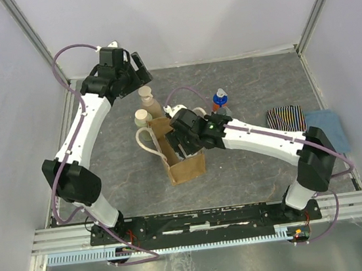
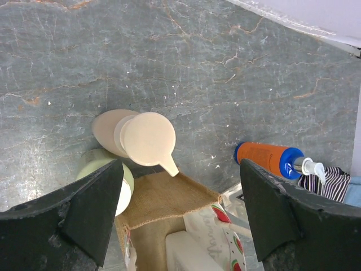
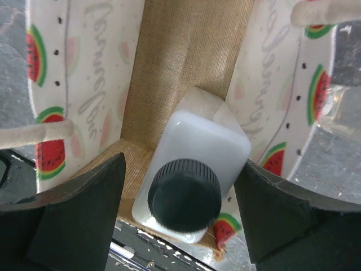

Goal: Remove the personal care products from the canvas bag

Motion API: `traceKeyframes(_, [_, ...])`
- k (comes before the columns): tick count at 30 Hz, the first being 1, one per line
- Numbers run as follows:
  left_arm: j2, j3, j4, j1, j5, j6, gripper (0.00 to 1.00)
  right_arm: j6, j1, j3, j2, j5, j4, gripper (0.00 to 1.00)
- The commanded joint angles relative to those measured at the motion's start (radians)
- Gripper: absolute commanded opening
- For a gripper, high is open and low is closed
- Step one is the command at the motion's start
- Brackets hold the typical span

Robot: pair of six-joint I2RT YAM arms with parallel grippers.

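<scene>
Apparently most of the job is sitting done: a beige-brown bottle (image 2: 144, 138), a round jar (image 2: 96, 162) and an orange bottle (image 2: 265, 159) are resting on the stone-patterned table (image 2: 197, 68), the first two just beneath the left gripper (image 2: 180, 169), whose jaws are gaping wide around nothing. One whitish bottle (image 3: 208, 141), smooth squarish plastic with a ribbed dark cap, is waiting inside the canvas bag (image 3: 169, 73), directly under the right gripper (image 3: 181, 166), likewise spread and empty. Coarse burlap is forming the bag's floor; cream rope handles (image 3: 34, 132) are drooping aside.

top: overhead, far; wrists: downward, close; shared: canvas bag (image 1: 190, 167)
</scene>
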Motion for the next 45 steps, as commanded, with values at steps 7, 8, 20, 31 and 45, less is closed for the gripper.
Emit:
traceKeyframes(7, [-0.072,0.008,0.025,0.001,0.021,-0.044,0.90,0.063,0.007,0.053,0.058,0.040,-0.043,0.70])
traceKeyframes(8, [-0.073,0.005,0.024,0.001,0.022,-0.045,0.90,0.056,0.006,0.069,0.054,0.053,-0.046,0.67])
traceKeyframes(20, [-0.104,-0.023,0.028,0.000,0.020,-0.042,0.90,-0.126,0.005,0.413,-0.039,0.164,-0.025,0.59])
traceKeyframes(31, [-0.136,-0.048,0.024,0.001,0.028,-0.035,0.90,-0.299,-0.092,0.565,-0.041,0.291,0.168,0.51])
traceKeyframes(45, [-0.149,-0.060,0.022,0.001,0.030,-0.026,0.90,-0.238,-0.347,0.730,0.165,0.169,0.310,0.45])
